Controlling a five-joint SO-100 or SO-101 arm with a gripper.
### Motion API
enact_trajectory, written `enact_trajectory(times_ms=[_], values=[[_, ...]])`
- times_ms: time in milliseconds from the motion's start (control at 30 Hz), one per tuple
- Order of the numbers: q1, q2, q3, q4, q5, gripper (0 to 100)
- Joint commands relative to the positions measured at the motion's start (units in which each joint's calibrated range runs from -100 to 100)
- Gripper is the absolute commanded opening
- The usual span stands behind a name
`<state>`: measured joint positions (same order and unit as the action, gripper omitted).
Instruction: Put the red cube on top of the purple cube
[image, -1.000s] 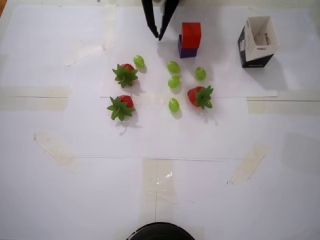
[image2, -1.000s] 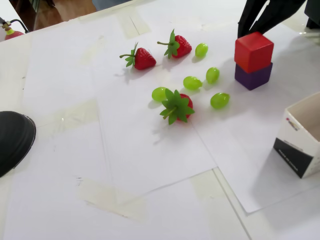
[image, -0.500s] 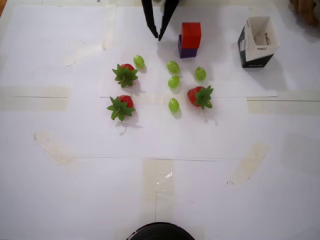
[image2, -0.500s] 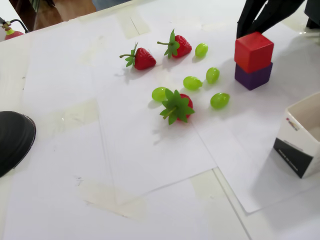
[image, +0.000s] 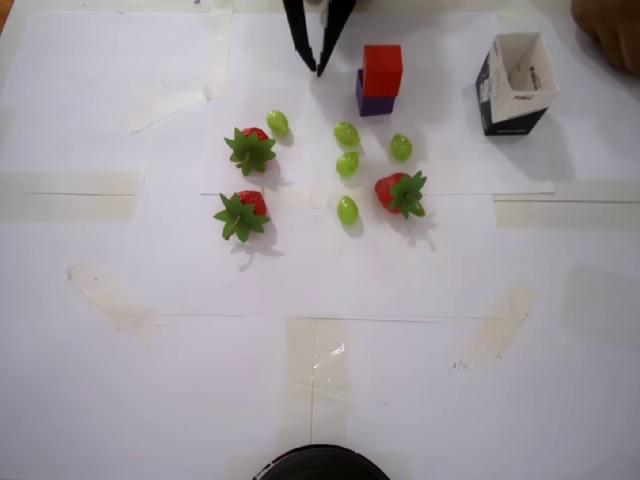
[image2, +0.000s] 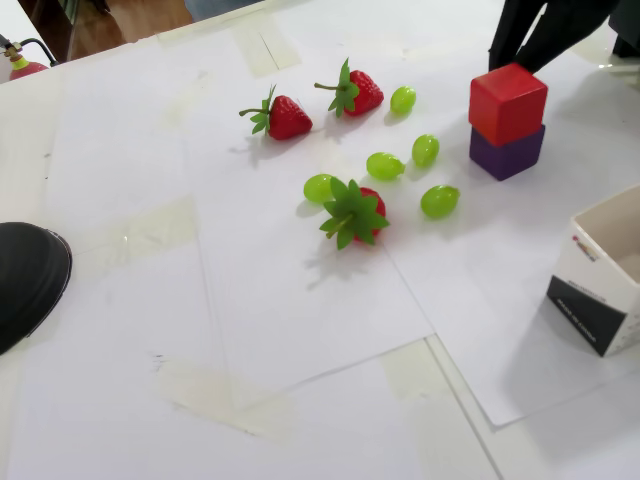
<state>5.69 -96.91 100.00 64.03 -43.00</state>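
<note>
- Three strawberries and five green grapes lie loose on the white paper between the near edge and the cubes.
- Nearest in the overhead view, a dark round object (image: 320, 464) sits at the bottom edge, well apart from everything else.
- White paper sheets (image: 300, 380) joined by strips of pale tape (image: 312, 370) cover the whole table; in the fixed view a strip of wooden floor (image2: 130, 18) shows beyond the table's far left corner.
- In the overhead view two strawberries (image: 242, 214) (image: 250, 148) lie on the left and one strawberry (image: 402, 192) on the right, all with green leafy tops.
- Four green grapes (image: 347, 163) sit between them in a loose cluster, and a fifth grape (image: 278, 123) rests just beside the farther left strawberry.
- Farther back, the red cube (image: 382, 69) sits squarely on top of the purple cube (image: 372, 101), touching it; the fixed view shows the same stack, red cube (image2: 508, 103) over purple cube (image2: 506, 153).
- Right of the stack, well apart from it, stands a black-and-white open carton (image: 518, 85); what can be seen of its inside looks empty.
- At the far edge, just left of the stack, the black gripper (image: 320, 66) points down with its fingers spread at the top and nearly meeting at the tips, holding nothing and clear of the cubes.
- A brownish shape (image: 610, 30) fills the far right corner of the overhead view; I cannot tell what it is.
</note>
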Motion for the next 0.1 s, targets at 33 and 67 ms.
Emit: enact_trajectory(times_ms=[33, 67], values=[[0.04, -0.6, 0.0, 1.49, 0.0, 0], [0.04, -0.6, 0.0, 1.49, 0.1, 0]])
